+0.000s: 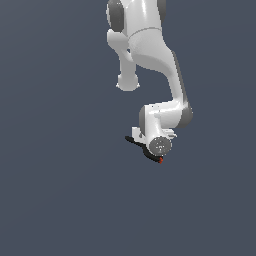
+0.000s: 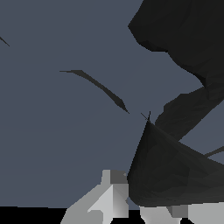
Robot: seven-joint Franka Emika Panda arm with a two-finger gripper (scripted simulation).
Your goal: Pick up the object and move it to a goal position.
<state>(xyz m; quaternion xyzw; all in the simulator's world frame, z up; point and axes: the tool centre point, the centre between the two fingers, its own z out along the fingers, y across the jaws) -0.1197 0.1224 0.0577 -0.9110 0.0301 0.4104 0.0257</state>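
Note:
The object (image 1: pixel 150 156) is a small black spring clamp with a tiny red-orange tip. In the exterior view it lies slantwise under the white hand of my gripper (image 1: pixel 159 146), one thin handle sticking out on the left and its red-tipped end below. The fingers are hidden there by the hand. In the wrist view the object (image 2: pixel 175 170) fills much of the frame as a large black mass very near the camera. My gripper (image 2: pixel 135 194) shows both grey fingertips (image 2: pixel 111 192) close beside it, and the jaws stand narrow, shut on the clamp's body. A thin dark handle (image 2: pixel 103 89) curves away over the floor.
A plain dark grey-blue floor (image 1: pixel 60 190) spreads all around. The white arm links (image 1: pixel 145 45) reach down from the top of the exterior view.

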